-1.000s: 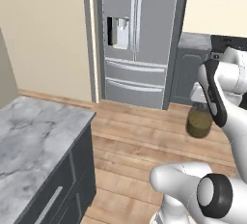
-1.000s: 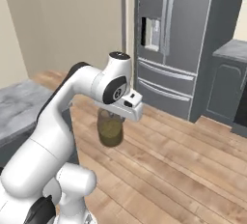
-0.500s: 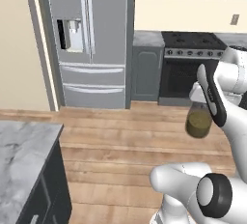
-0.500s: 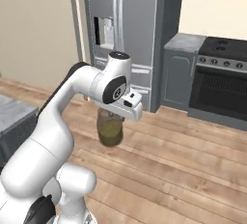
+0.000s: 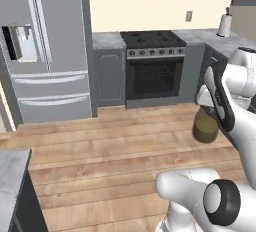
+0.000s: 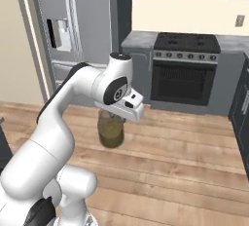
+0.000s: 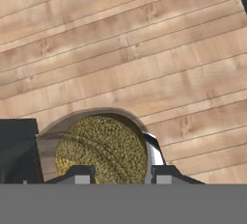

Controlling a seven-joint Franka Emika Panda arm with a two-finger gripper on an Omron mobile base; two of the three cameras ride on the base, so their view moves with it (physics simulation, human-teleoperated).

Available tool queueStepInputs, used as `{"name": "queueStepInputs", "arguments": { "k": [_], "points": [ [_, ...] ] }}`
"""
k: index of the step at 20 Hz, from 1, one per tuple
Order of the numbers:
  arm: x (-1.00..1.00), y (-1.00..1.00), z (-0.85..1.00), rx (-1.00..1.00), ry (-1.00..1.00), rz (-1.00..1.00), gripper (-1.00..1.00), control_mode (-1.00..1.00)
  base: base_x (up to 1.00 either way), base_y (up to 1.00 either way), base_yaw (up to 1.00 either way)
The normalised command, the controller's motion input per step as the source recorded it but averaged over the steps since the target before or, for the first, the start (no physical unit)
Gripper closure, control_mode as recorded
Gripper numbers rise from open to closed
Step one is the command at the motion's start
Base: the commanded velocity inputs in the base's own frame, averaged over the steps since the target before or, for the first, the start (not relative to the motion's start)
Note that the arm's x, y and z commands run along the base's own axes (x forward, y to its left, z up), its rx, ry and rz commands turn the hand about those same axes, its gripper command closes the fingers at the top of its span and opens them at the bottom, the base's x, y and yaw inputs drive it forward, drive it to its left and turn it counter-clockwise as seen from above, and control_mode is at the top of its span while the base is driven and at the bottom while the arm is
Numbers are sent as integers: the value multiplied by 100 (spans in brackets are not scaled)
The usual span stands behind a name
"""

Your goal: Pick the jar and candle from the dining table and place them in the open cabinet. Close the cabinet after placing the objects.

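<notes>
Floor: we note pale wood planks running across the whole room, bare under the arm.

Fridge: steel, double doors with a dispenser, drawers below; it stands at the far left wall.

Cabinets: dark grey, low, flanking the oven, with a grey counter on top; upper units run along the far wall over a cream backsplash.

Oven: dark glass door, black hob above, far wall, right of the fridge.

Table: we see one marble corner at the near left, well apart from the arm.

Paper roll: white, upright on the far right counter.

Jar: clear glass, olive-brown fill in its lower part; it hangs upright above the floor, touching no surface, in front of the oven.

Gripper: partly closed, its two fingers pressed on either side of the jar's top, so we record the jar as held. In the hand view we look straight down into the grainy contents.
</notes>
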Motion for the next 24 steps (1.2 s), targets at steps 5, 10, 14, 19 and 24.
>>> {"name": "queueStepInputs", "arguments": {
  "k": [5, 10, 14, 19, 24],
  "points": [
    [0, 0, 0, 0, 0, 0, 100, 100, 21, 8, -36],
    [0, 0, 0, 0, 0, 0, 100, 100, 39, 39, -30],
    [0, 0, 0, 0, 0, 0, 100, 100, 51, 47, -28],
    [0, 0, 0, 0, 0, 0, 100, 100, 61, 38, -27],
    [0, 0, 0, 0, 0, 0, 100, 100, 69, 38, -26]
  ]
}}
